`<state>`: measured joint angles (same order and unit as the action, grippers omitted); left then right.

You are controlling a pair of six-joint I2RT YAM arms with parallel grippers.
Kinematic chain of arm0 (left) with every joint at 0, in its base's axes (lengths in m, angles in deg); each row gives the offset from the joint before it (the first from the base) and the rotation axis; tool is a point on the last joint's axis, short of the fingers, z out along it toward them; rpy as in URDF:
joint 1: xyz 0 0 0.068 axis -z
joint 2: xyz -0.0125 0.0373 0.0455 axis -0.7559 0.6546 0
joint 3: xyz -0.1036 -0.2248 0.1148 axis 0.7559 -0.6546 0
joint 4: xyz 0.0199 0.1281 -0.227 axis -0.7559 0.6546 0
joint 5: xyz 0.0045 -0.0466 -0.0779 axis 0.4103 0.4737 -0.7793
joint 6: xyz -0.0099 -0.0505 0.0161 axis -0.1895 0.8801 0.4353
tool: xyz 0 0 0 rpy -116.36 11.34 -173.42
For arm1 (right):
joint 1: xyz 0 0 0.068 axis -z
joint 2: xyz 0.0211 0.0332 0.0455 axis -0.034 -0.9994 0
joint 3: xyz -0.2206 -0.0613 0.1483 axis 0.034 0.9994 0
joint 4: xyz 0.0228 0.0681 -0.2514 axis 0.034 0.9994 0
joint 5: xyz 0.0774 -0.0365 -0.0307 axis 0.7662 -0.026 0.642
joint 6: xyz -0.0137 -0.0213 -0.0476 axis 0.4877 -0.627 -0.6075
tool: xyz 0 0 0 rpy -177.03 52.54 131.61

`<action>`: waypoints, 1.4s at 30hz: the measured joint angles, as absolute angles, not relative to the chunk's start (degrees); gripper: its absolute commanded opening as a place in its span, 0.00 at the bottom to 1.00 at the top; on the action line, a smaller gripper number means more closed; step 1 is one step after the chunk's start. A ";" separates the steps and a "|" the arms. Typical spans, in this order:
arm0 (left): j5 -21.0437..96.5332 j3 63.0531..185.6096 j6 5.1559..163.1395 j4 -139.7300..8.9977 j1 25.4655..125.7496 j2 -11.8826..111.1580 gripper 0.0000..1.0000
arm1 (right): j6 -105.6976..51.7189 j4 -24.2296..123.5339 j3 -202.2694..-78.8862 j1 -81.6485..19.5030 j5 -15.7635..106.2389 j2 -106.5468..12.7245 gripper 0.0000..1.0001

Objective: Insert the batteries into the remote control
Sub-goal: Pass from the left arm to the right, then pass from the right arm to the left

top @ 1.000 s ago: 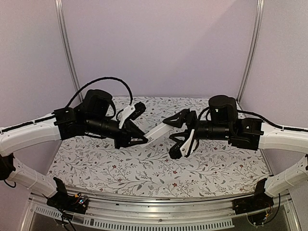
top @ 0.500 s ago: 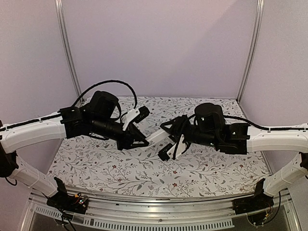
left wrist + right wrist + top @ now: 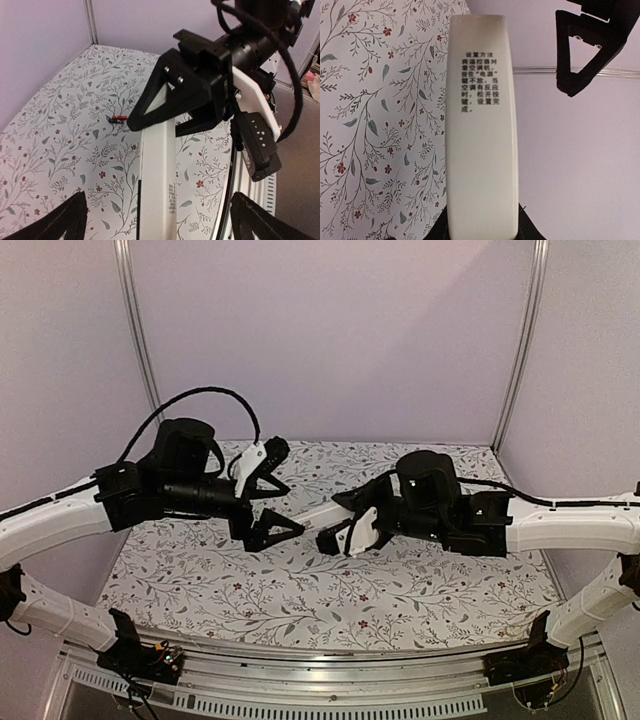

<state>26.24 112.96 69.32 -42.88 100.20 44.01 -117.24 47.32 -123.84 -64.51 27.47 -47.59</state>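
The remote control (image 3: pixel 322 513) is a long white bar held in the air above the table. My right gripper (image 3: pixel 343 520) is shut on its right end. In the right wrist view the remote control (image 3: pixel 480 125) runs up from the right gripper (image 3: pixel 482 227) with its printed text facing me. My left gripper (image 3: pixel 292 488) is open, its fingers spread wide either side of the remote's left end without touching it. In the left wrist view the remote control (image 3: pixel 157 170) lies between the left gripper's (image 3: pixel 160 225) spread fingertips. Two batteries (image 3: pixel 118 118), small and red-marked, lie on the floral table.
The floral tablecloth (image 3: pixel 300 590) covers the table, with purple walls behind and at both sides. A metal rail (image 3: pixel 330 695) runs along the near edge between the arm bases. One finger (image 3: pixel 585 50) of the left gripper shows at the top right of the right wrist view.
My left gripper has let go of the remote, opened wide and drawn back to the left. My right gripper has shut on the remote's other end and shifted left with it.
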 measured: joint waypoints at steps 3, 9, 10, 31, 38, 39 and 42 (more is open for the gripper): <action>27.70 108.63 66.68 -48.56 100.20 35.68 1.00 | -109.29 48.87 -123.84 -62.81 32.62 -47.30 0.00; 26.21 92.54 57.41 -66.53 101.20 15.95 1.00 | -91.30 51.38 -123.79 -54.98 53.50 -42.32 0.00; 26.08 92.17 56.21 -67.38 101.51 15.27 1.00 | -89.35 51.17 -123.79 -54.46 55.81 -41.55 0.00; 26.85 94.75 56.32 -94.14 108.05 35.33 0.82 | -62.82 38.84 -124.56 -54.17 77.45 -39.41 0.00; 26.28 95.65 60.30 -101.61 109.84 40.38 0.76 | -61.38 37.35 -124.54 -54.33 78.02 -39.48 0.00; 26.24 96.06 60.67 -102.07 110.12 41.15 0.75 | -61.33 37.29 -124.54 -54.39 78.04 -39.52 0.00; 26.26 96.70 61.50 -103.64 110.62 42.61 0.71 | -61.03 37.07 -124.51 -54.57 78.00 -39.85 0.00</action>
<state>26.26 96.70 61.50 -103.64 110.62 42.61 -61.03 37.07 -124.51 -54.57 78.00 -39.85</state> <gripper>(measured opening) 0.739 0.284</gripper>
